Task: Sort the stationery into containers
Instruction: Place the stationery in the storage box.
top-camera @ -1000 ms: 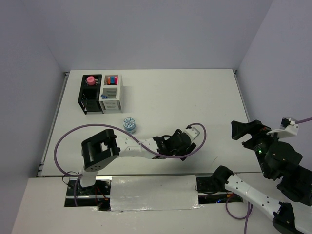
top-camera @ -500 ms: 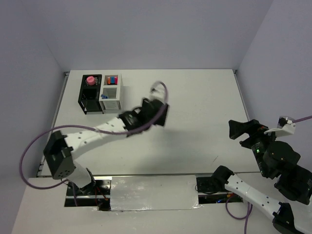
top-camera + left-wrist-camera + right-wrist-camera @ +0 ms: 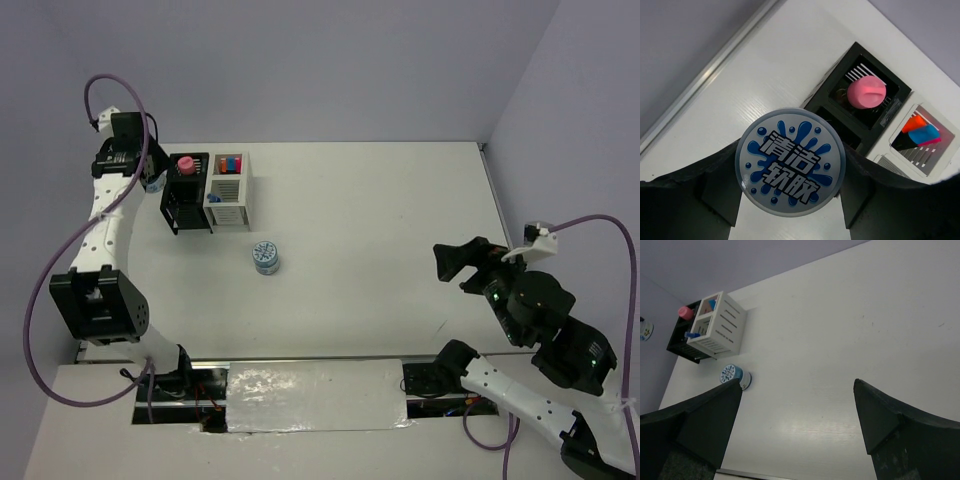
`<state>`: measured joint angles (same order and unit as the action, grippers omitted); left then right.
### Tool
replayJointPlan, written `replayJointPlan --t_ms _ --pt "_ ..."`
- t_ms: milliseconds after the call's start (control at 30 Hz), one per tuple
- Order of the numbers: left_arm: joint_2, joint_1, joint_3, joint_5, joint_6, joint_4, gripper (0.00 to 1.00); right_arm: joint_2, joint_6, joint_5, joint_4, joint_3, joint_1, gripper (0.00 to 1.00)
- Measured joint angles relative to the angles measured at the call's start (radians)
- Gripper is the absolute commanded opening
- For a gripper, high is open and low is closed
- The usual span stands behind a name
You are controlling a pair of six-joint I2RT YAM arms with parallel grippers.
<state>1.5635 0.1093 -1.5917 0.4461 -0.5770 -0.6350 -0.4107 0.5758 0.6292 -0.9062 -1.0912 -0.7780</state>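
My left gripper (image 3: pixel 148 178) is at the far left, just left of the black box (image 3: pixel 185 192), and is shut on a round light-blue tin (image 3: pixel 790 162) held above the table. The black box (image 3: pixel 860 100) holds the pink-capped bottle (image 3: pixel 866 91). The white box (image 3: pixel 228 190) joined to it holds the orange and blue highlighter caps (image 3: pixel 920 131). A second tin (image 3: pixel 265 257) stands on the table in front of the boxes and also shows in the right wrist view (image 3: pixel 731 374). My right gripper (image 3: pixel 455 262) is open and empty, high over the right side.
The table's raised left edge (image 3: pixel 705 80) runs close beside my left gripper. A purple wall stands behind the boxes. The white table (image 3: pixel 840 330) stretches right of the boxes.
My left arm has swung from the table's middle to the far left beside the black box. My right gripper has shifted a little to the left.
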Motion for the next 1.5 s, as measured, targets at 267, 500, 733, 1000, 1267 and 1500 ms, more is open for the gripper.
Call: replayJointPlan --t_ms 267,500,733,1000,1267,1500 --pt "0.091 0.013 -0.002 -0.119 0.002 0.035 0.0 -0.023 -0.025 -0.045 0.039 0.038 0.0 1.0" --pt "0.145 0.014 -0.003 -0.168 0.002 0.091 0.0 -0.021 -0.039 -0.051 0.041 0.039 0.0 1.0" --pt "0.172 0.014 0.036 -0.2 0.002 0.128 0.0 -0.021 -0.049 -0.062 0.048 0.039 0.0 1.0" --pt "0.185 0.013 0.037 -0.229 0.002 0.152 0.0 -0.021 -0.05 -0.086 0.055 0.039 0.0 1.0" --pt "0.187 -0.008 0.037 -0.203 0.018 0.152 0.0 -0.021 -0.05 -0.095 0.058 0.054 0.0 1.0" --pt "0.187 -0.056 0.037 -0.159 0.035 0.135 0.0 -0.021 -0.05 -0.096 0.06 0.056 0.0 1.0"
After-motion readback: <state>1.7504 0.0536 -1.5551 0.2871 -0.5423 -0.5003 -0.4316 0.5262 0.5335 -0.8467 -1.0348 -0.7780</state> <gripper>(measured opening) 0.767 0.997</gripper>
